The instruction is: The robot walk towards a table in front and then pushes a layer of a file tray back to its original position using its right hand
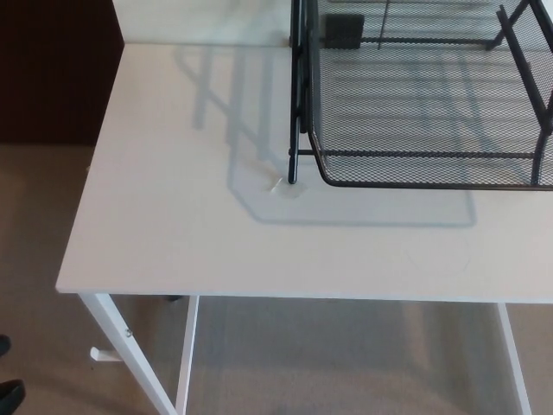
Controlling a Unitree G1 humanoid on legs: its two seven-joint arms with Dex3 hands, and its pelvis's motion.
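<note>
A black wire-mesh file tray (428,95) stands on the white table (173,233) at the upper right of the head view. Its mesh layer reaches forward to a rounded front rim (432,183), level with the black frame post (292,169) at its left corner. The tray's right part runs out of the picture. Only my left hand's fingertips show in this view, at the lower left edge.
The table's front edge (285,294) crosses the lower part of the picture, with white legs (121,354) below on beige carpet. A dark brown panel (52,69) stands at the far left. A small tape scrap (275,185) lies by the tray's post.
</note>
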